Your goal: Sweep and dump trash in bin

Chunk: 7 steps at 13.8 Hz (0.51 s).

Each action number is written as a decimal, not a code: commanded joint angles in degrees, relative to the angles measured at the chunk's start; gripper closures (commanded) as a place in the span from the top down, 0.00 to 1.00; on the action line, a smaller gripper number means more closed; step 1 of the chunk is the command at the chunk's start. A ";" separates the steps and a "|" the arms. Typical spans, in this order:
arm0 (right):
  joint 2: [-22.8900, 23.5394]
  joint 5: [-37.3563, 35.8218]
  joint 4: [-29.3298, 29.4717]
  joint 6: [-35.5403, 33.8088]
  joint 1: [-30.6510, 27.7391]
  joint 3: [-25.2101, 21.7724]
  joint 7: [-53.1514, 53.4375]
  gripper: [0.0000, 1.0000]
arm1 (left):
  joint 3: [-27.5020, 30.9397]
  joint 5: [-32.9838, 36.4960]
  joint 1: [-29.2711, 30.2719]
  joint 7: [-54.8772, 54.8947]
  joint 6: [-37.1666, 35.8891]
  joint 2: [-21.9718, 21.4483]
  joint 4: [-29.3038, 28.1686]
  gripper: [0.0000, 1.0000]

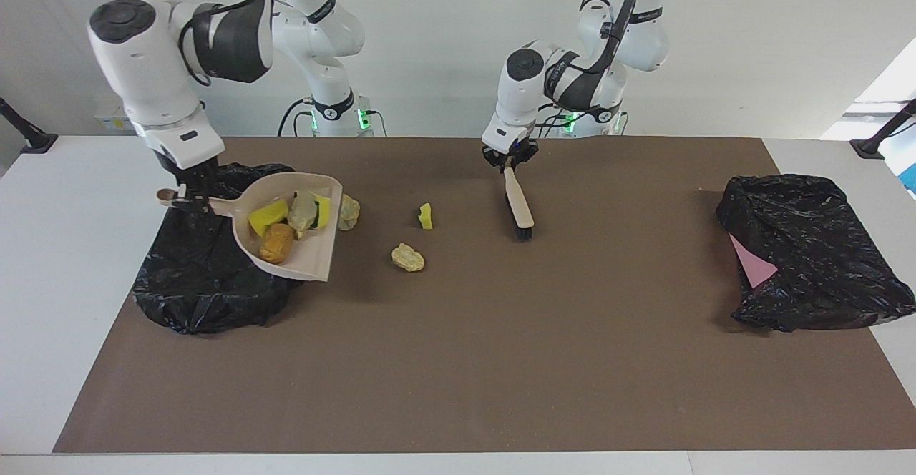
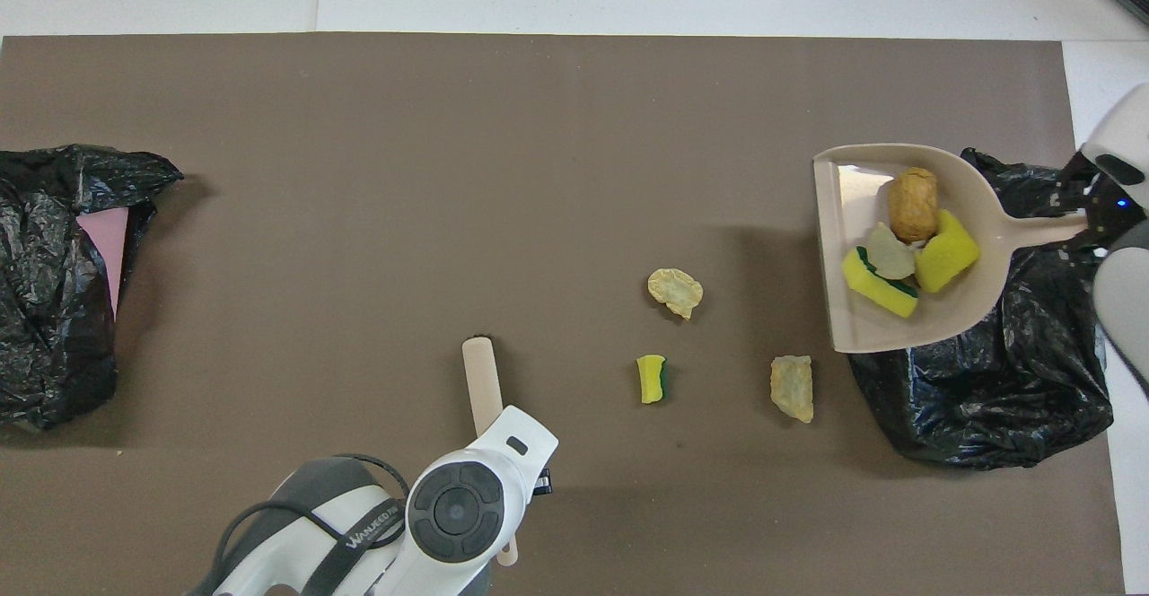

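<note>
My right gripper (image 1: 187, 199) is shut on the handle of the beige dustpan (image 1: 315, 264), which it holds raised over the black-bagged bin (image 1: 207, 296) at the right arm's end. In the pan lie yellow sponge pieces (image 1: 266, 215), an orange-brown lump (image 1: 276, 243) and a pale lump (image 2: 889, 253). Loose trash lies on the mat: a small yellow-green sponge (image 1: 426, 216), a tan lump (image 1: 407, 257), and another lump (image 1: 349, 212) beside the bin. My left gripper (image 1: 509, 164) is shut on the beige brush (image 1: 518, 207), whose bristle end slants down to the mat.
A second crumpled black bag (image 1: 809, 253) with something pink in it lies at the left arm's end. The brown mat (image 1: 458, 375) covers most of the white table. In the overhead view the dustpan (image 2: 862, 327) overlaps the bin (image 2: 987, 398).
</note>
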 commanded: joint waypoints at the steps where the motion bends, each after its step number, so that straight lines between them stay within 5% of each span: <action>1: -3.12 1.46 -4.60 5.33 -7.35 0.63 -10.05 0.00 | 0.99 -0.39 -3.12 -1.62 3.41 -3.58 -4.73 0.00; 2: -4.17 1.37 -6.53 7.36 -9.38 0.63 -13.48 0.00 | 1.08 -0.40 -3.12 -1.53 3.42 -3.41 -4.73 0.00; 3: -5.14 0.94 -7.94 8.51 -10.70 0.55 -16.99 0.00 | 1.16 -0.40 -2.95 -1.27 3.07 -3.15 -4.47 0.29; 4: -5.85 -0.11 -9.43 10.09 -11.06 0.46 -19.29 0.00 | 1.25 -0.40 -2.25 -0.48 2.80 -2.54 -3.60 0.79; 5: -6.55 -3.43 -10.93 12.02 -11.07 0.37 -19.58 0.00 | 1.43 -0.40 -1.55 0.05 2.54 -1.31 -1.76 1.00; 7: -7.70 -11.17 -13.74 16.06 -10.20 0.54 -19.40 0.00 | 1.52 -0.22 2.65 0.58 1.75 0.45 2.19 1.00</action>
